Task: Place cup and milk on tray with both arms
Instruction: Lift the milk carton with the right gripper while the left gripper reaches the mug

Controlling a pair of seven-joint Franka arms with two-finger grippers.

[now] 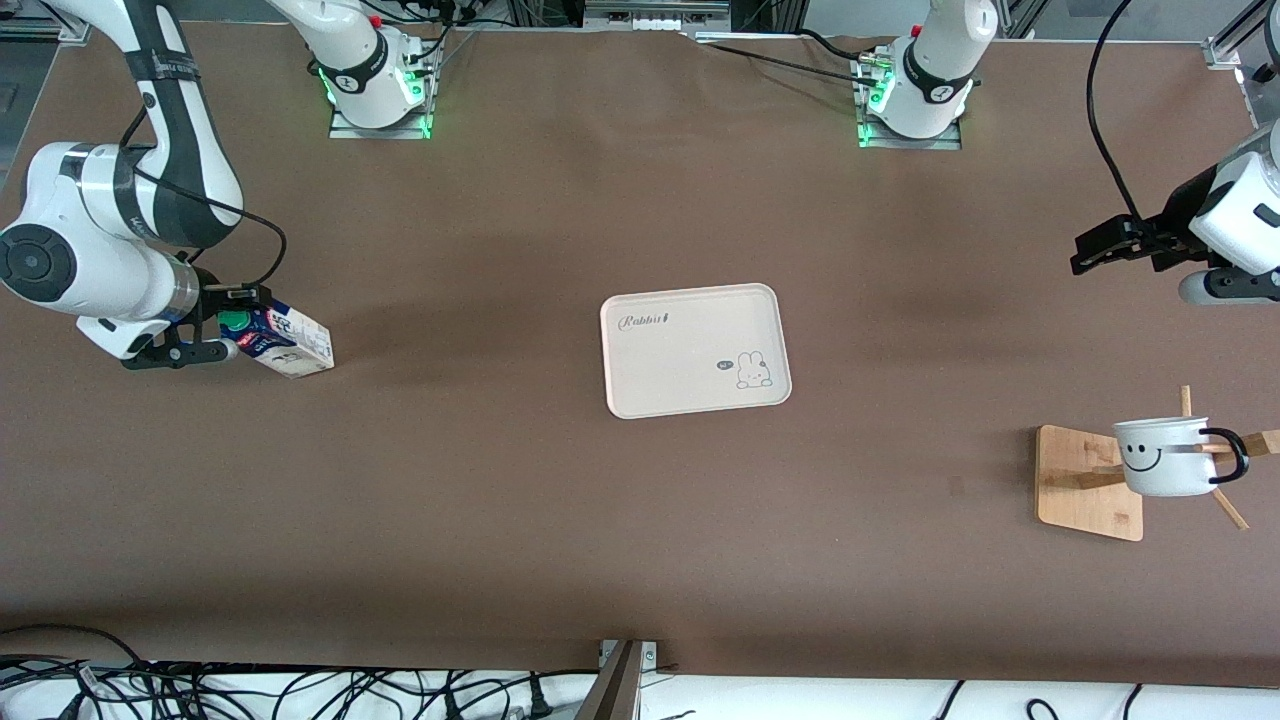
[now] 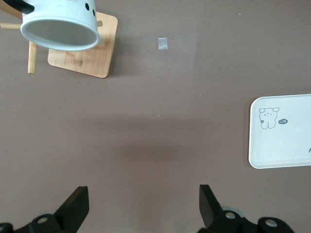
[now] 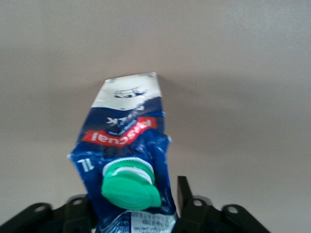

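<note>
The milk (image 1: 287,341), a dark-blue and white carton with a green cap, is tilted at the right arm's end of the table. My right gripper (image 1: 212,338) is closing on its top end. In the right wrist view the milk (image 3: 127,141) sits between the jaws of the right gripper (image 3: 136,206). I cannot tell if its base touches the table. The tray (image 1: 695,350) lies flat mid-table with nothing on it. The cup (image 1: 1160,458) hangs on a wooden rack at the left arm's end. My left gripper (image 1: 1082,254) is open and empty in the air, over bare table, apart from the cup.
The rack's wooden base (image 1: 1085,482) and its slanted pegs (image 1: 1228,508) stand under the cup. The left wrist view shows the cup (image 2: 60,24), the rack base (image 2: 85,56), a corner of the tray (image 2: 286,141) and a small tape patch (image 2: 163,43).
</note>
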